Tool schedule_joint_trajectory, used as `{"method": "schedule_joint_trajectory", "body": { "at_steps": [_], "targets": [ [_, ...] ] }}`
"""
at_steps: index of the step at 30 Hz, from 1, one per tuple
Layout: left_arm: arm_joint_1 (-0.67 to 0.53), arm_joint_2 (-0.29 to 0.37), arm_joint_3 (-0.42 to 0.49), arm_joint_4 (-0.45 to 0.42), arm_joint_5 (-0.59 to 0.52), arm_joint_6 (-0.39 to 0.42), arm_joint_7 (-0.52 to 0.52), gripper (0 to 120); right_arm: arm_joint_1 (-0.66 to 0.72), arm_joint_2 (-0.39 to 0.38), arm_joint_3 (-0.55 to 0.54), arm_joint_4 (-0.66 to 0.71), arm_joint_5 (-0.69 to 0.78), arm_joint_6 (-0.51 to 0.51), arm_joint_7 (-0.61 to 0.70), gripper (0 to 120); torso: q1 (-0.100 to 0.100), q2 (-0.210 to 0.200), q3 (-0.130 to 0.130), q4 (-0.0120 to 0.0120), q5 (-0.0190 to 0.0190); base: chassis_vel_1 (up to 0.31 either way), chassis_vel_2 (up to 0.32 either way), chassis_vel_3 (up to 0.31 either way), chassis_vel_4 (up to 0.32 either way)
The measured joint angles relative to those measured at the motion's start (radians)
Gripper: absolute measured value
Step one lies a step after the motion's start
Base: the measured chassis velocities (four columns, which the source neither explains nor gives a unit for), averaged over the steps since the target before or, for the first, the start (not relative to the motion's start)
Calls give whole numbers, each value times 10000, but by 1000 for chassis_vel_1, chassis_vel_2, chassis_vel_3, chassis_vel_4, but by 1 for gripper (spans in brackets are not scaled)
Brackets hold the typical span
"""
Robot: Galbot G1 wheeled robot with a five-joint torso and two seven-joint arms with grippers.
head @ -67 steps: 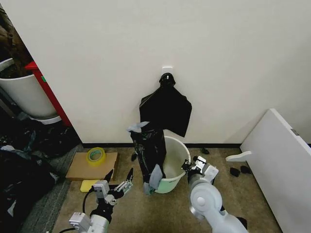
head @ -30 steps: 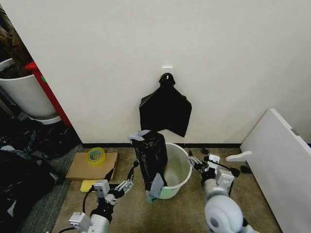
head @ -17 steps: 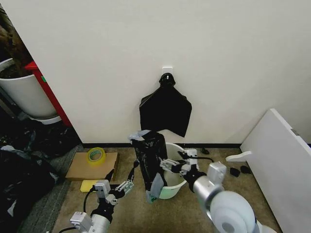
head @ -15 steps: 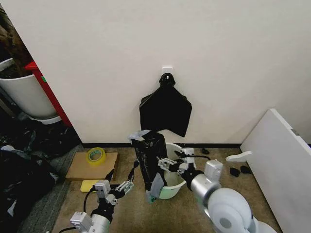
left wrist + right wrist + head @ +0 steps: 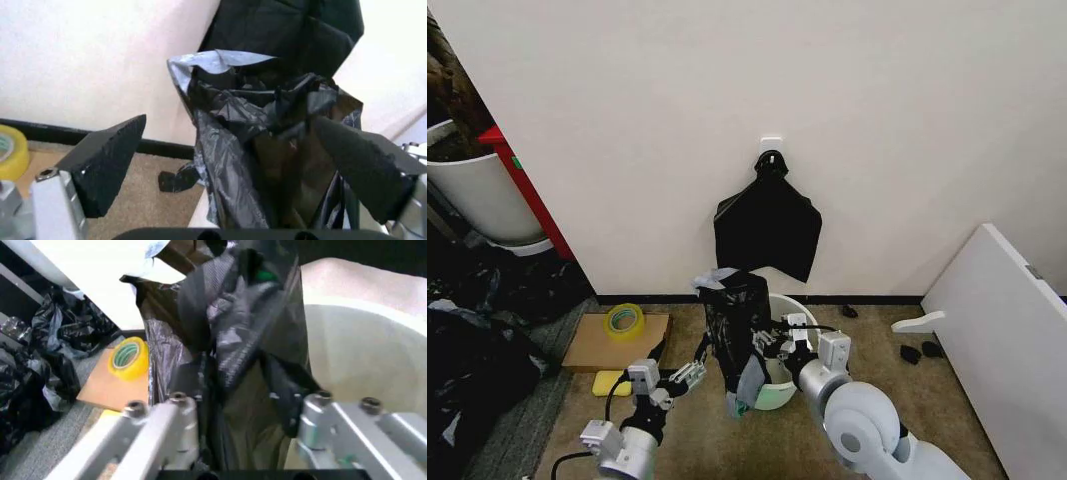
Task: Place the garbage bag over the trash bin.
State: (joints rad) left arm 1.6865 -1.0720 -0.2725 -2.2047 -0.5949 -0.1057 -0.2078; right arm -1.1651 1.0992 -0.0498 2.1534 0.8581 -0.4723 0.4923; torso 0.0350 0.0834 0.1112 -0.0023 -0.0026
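1. The bag [image 5: 735, 325] stands bunched and upright, draped over the left side of the bin's [image 5: 799, 312] rim, part inside and part down the outer wall. The bin sits on the floor by the wall.
2. Long axis of the bag runs vertical; its ragged mouth points up, with a pale flap at the top.
3. Right tool [image 5: 767, 345] is over the bin, at the bag's right flank. In the right wrist view its fingers [image 5: 175, 416] are spread, with bag folds [image 5: 230, 347] between them; nothing is clamped yet.
4. Left tool [image 5: 689, 372] hovers near the bag's left side, low, released. In the left wrist view its pads [image 5: 107, 161] stand wide apart, the bag [image 5: 267, 130] ahead of them.
5. Handling, as a judgement: the film looks thin, light, limp and slick, so it will sag and slip. A pinch on the mouth edge, one tool per side, should spread it best; gripping mid-body would only gather more folds.
6. The bin looks light and may tip or slide if the bag is tugged sideways.
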Motion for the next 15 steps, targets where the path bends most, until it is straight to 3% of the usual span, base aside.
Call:
{"method": "schedule_joint_trajectory", "body": {
  "at_steps": [7,15],
  "targets": [
    [-941,628,557,-40,-520,701,-236,98,-164,4,89,129,-7,58,42,0,0,0,-1,0,0,0,0,0,0],
    [-2140,688,1816,60,-2079,1583,-891,96,-257,-32,124,239,-50,59,57,0,0,0,-1,0,1,0,0,0,0]
  ]
}}
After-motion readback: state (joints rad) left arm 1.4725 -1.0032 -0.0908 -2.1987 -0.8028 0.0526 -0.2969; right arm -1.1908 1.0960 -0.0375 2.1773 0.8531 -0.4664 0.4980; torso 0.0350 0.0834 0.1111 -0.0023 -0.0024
